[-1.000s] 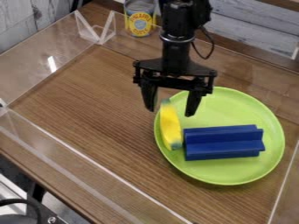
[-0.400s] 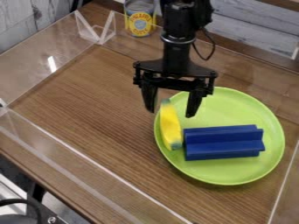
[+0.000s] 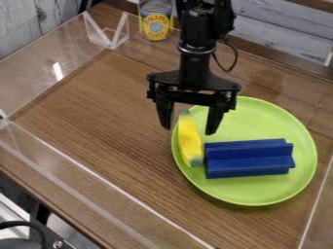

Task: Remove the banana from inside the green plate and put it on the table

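Note:
The banana (image 3: 190, 142), small and yellow, lies in the left part of the green plate (image 3: 279, 122), beside a blue ridged block (image 3: 248, 159). My gripper (image 3: 190, 121) hangs pointing straight down over the banana's far end, open wide. One black finger (image 3: 166, 109) stands left of the plate's rim, the other (image 3: 216, 115) over the plate. Nothing is held between them. The brown wood-grain table (image 3: 104, 107) carries the plate at the right.
Clear acrylic walls (image 3: 53, 58) run along the table's edges. A yellow-labelled container (image 3: 156, 24) stands at the back behind the arm. Bare tabletop lies left of and in front of the plate.
The gripper has sunk very slightly toward the banana; otherwise nothing has visibly moved.

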Robot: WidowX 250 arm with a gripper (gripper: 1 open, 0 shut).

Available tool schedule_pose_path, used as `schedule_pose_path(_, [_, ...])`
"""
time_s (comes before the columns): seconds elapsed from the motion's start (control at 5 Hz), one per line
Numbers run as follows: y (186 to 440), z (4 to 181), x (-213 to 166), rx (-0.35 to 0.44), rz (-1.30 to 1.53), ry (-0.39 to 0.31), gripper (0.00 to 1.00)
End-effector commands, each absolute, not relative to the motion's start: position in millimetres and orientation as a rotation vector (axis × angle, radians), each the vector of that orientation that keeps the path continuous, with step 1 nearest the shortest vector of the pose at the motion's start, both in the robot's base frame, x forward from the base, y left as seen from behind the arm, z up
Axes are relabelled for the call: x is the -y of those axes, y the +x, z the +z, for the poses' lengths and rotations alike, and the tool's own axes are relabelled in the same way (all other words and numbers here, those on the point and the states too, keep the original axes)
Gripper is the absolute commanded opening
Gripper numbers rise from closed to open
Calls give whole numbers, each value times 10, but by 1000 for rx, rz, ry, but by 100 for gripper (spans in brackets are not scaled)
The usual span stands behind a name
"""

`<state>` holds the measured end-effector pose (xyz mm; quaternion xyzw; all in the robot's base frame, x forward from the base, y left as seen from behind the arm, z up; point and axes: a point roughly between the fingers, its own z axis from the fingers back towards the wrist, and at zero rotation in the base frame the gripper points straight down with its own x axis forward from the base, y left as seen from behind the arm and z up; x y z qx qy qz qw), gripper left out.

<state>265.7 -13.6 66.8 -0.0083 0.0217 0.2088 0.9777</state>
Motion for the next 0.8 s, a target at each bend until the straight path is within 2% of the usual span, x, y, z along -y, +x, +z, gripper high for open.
schedule_pose_path(0.0, [2694,764,128,18,424,-35,100])
schedule_pose_path(0.6, [2664,580,114,35,451,-54,100])
